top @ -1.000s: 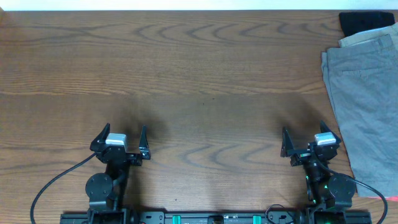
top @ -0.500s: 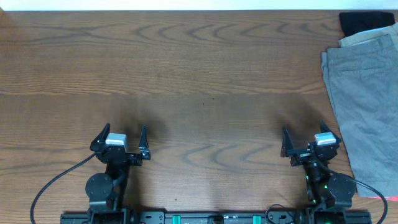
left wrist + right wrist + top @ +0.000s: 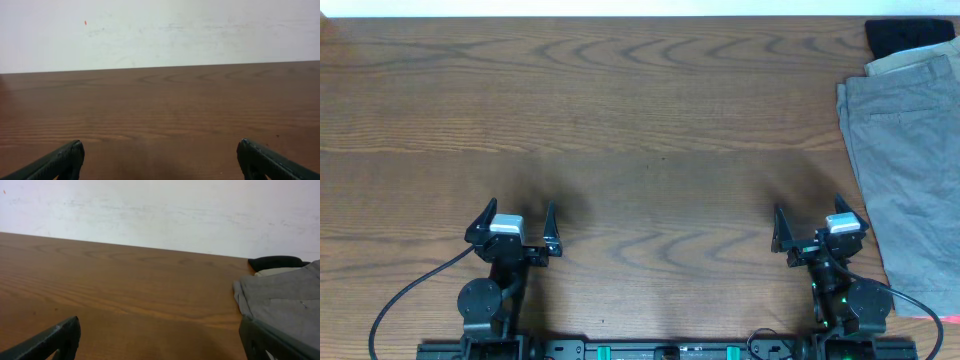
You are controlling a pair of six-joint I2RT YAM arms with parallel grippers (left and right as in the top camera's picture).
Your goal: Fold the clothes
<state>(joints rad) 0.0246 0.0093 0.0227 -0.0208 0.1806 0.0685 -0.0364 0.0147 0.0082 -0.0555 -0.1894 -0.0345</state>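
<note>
Grey woven shorts [image 3: 910, 170] lie on top of a pile at the table's right edge, and show in the right wrist view [image 3: 285, 302]. Light khaki shorts [image 3: 915, 63] peek out behind them, with a black garment [image 3: 905, 35] at the far corner and a sliver of red [image 3: 948, 319] at the near edge. My left gripper [image 3: 515, 222] is open and empty near the front left. My right gripper [image 3: 814, 227] is open and empty at the front right, just left of the grey shorts. In the left wrist view only bare table lies between the fingertips [image 3: 67, 157].
The brown wooden table [image 3: 640, 120] stretches across the view, with a white wall [image 3: 160, 30] behind its far edge. Black cables [image 3: 410, 295] run from the grippers down to the near edge.
</note>
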